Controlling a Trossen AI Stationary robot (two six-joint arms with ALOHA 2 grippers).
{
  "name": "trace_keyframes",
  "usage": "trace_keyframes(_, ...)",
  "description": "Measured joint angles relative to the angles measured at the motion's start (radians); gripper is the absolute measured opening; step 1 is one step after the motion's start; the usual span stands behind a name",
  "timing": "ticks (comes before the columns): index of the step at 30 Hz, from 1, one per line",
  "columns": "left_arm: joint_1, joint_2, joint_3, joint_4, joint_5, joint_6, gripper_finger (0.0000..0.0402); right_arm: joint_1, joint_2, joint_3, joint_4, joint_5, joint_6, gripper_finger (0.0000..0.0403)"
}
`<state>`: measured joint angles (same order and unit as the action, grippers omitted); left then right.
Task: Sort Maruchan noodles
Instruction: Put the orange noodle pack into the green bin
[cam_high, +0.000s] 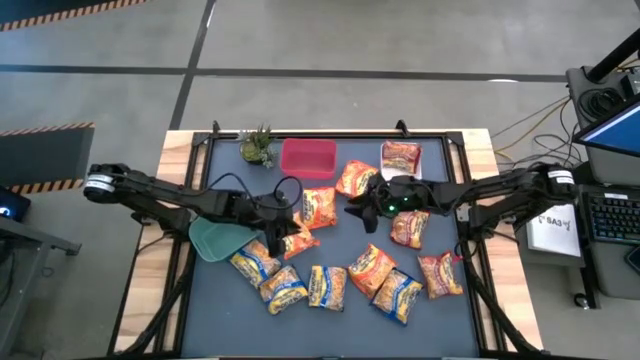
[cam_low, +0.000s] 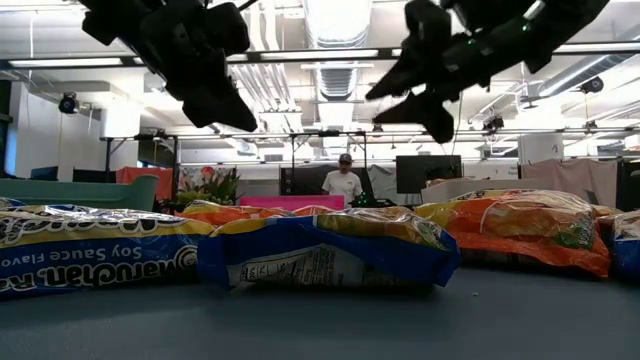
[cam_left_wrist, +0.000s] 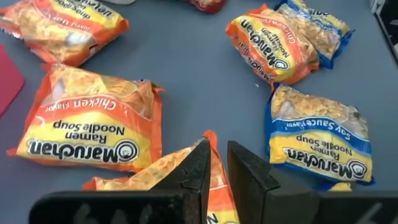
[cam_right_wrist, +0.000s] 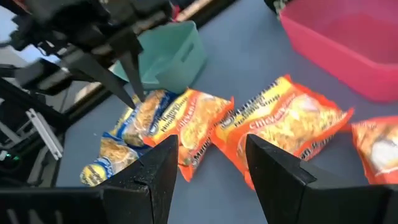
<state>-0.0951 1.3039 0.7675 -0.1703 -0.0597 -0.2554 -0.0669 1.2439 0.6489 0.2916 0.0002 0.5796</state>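
Maruchan noodle packets lie flat and scattered on the dark table: orange ones (cam_high: 318, 207) (cam_high: 356, 177) (cam_high: 370, 268), red ones (cam_high: 440, 273) and yellow-and-blue ones (cam_high: 254, 263) (cam_high: 327, 286). My left gripper (cam_high: 283, 232) (cam_left_wrist: 216, 163) hangs raised above an orange packet (cam_high: 298, 242) (cam_left_wrist: 155, 180), its fingers only a narrow gap apart, holding nothing. My right gripper (cam_high: 358, 208) (cam_right_wrist: 211, 162) hovers open above the table's middle, over the orange packets (cam_right_wrist: 283, 124). In the low view both grippers (cam_low: 235, 115) (cam_low: 425, 110) stand well above the packets.
A teal bin (cam_high: 215, 238) sits beside the left gripper. A pink bin (cam_high: 308, 157) and a white tray (cam_high: 402, 172) holding one packet stand at the far edge, with a small green plant (cam_high: 258, 147) at the far left. A person (cam_low: 343, 183) stands beyond the table.
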Motion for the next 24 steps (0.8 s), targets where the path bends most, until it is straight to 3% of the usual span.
trace_keyframes(24,-0.021,0.002,0.006,-0.023,-0.045,0.009,0.0038,0.000,0.105,0.068,-0.029,0.000,0.056,0.0176)
